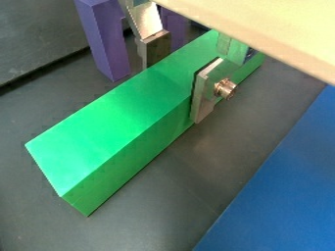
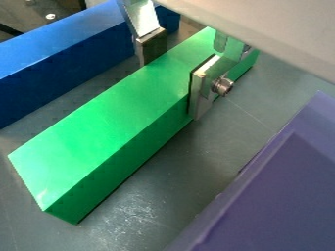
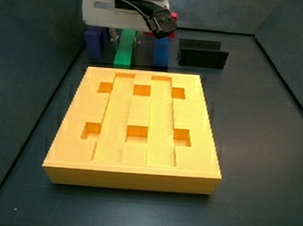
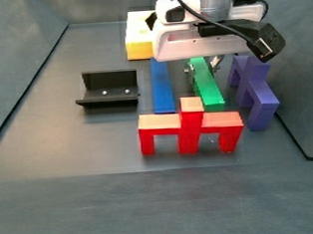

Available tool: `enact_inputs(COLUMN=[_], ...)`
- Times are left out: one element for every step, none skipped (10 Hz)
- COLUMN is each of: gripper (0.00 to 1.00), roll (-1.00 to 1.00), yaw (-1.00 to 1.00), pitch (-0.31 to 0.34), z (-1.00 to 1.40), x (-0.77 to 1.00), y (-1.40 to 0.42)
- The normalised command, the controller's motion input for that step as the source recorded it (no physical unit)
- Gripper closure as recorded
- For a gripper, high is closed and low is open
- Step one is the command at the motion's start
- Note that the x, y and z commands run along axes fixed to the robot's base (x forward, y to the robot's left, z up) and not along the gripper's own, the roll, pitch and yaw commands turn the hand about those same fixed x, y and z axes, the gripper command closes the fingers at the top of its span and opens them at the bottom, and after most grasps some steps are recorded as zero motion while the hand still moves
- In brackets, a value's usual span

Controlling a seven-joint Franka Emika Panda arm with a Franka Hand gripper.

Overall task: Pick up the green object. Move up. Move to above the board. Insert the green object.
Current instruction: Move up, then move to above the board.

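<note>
The green object (image 1: 118,132) is a long plain bar lying on the dark floor, and it also shows in the other wrist view (image 2: 112,132). In both side views it lies between the dark blue bar (image 4: 162,86) and the purple stepped block (image 4: 255,93). My gripper (image 1: 183,64) straddles its middle, one silver finger (image 1: 207,90) flat against one long side and the other against the opposite side. In a side view the gripper (image 4: 211,48) hangs low over the green bar (image 4: 207,86). The yellow-orange board (image 3: 138,124) fills the middle of a side view.
A red block (image 4: 189,129) stands across the near ends of the bars. The black fixture (image 4: 107,90) stands beside the blue bar (image 2: 66,54). The purple block (image 1: 108,34) is close to one finger. A small black box (image 3: 204,53) sits behind the board.
</note>
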Motion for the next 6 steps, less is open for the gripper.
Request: enact_inputs(gripper=[1.0,1.0,1.0,1.0,1.0,1.0], roll=[0.0,-0.01,0.0,0.0,0.0,0.0], yaw=[0.0,0.01,0.01,0.01,0.0,0.0], pitch=[0.0,0.02,0.022,-0.002,0.0,0.018], z=[0.83,0.83,0.64,0.33,1.4,1.4], x=[0.0,-0.08,-0.1,-0.06,0.0,0.01], y=[0.0,-0.05,-0.04,-0.02,0.0,0.0])
